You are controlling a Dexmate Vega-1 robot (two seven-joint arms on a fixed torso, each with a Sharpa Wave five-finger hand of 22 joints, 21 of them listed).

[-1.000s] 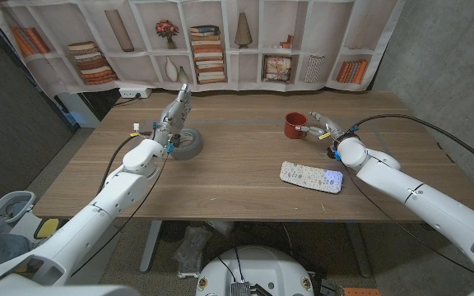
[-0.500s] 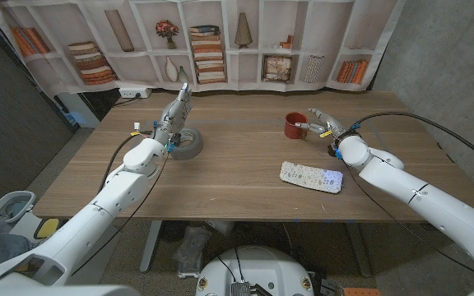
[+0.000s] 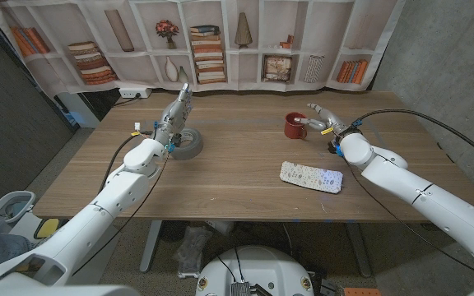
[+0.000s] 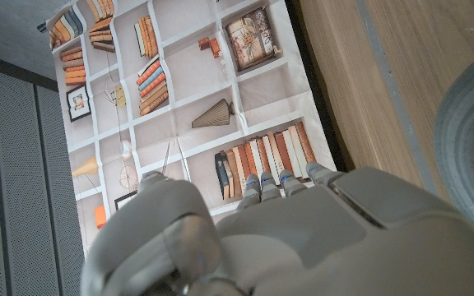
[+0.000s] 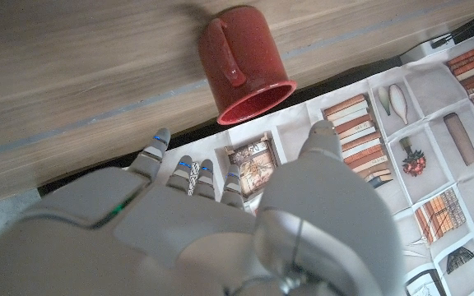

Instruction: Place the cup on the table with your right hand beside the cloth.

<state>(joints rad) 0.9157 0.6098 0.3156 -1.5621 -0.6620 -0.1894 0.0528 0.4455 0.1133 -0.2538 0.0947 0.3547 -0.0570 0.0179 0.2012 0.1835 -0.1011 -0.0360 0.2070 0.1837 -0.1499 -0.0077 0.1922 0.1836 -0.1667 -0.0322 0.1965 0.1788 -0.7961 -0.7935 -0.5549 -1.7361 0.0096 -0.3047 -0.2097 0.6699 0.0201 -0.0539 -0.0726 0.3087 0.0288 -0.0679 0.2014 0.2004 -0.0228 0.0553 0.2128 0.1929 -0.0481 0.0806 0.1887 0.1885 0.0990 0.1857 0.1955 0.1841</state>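
My right hand (image 3: 326, 120) hovers fingers apart, empty, just beside the red cup (image 3: 295, 125) standing on the surface (image 3: 237, 164), at 11 o'clock from the patterned cloth (image 3: 312, 176); left fingers: open, empty.

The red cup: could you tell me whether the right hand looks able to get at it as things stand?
Probably yes. The right hand hovers open right beside the red cup, which stands upright on the table. Nothing lies between them; the patterned cloth sits nearer the robot, out of the way.
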